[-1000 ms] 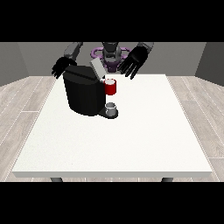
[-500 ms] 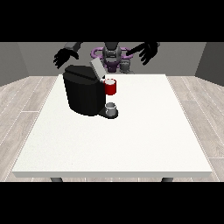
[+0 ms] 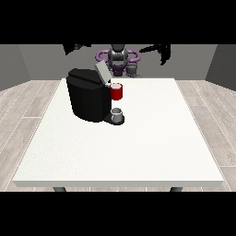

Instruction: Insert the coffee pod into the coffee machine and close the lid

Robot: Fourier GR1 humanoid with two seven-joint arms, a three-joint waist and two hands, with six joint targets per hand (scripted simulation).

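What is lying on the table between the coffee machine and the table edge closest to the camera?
Nothing: in the front view the white table is bare from the coffee machine to its near edge.

The single camera stood across the worktop [image 3: 138,152] from the robot [image 3: 118,57], faced it, and looked down from rather far away.

Both arms raised high and spread wide, level with the head. Hand at the view's left [image 3: 76,47] partly cut by the upper edge; fingers unreadable. Hand at the view's right [image 3: 162,50] hangs with fingers seemingly straight, pointing down.
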